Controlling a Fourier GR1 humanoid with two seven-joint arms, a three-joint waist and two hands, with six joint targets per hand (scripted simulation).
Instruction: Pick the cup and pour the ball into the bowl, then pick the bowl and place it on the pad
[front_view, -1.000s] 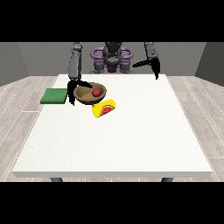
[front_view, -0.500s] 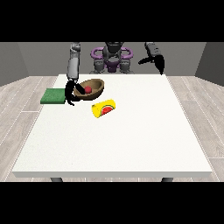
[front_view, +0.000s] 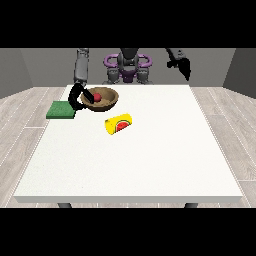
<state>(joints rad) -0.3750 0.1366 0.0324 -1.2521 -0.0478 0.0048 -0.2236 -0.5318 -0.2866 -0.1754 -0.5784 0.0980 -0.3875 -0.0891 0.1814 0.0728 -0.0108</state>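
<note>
On my screen the white worktop (front_view: 150, 160) carries the green pad (front_view: 61, 109) at its far corner. Just beside it, the hand at the view's left (front_view: 78, 98) grasps the brown bowl (front_view: 101, 99), roughly level, red ball (front_view: 97, 96) inside. The yellow cup (front_view: 118, 123) lies toppled nearby. The hand at the view's right (front_view: 183, 66) hangs raised; I cannot tell its fingers.

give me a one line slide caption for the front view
Hand at the view's left grips the wooden bowl holding the red ball, beside the green pad; yellow cup lies tipped.
</note>
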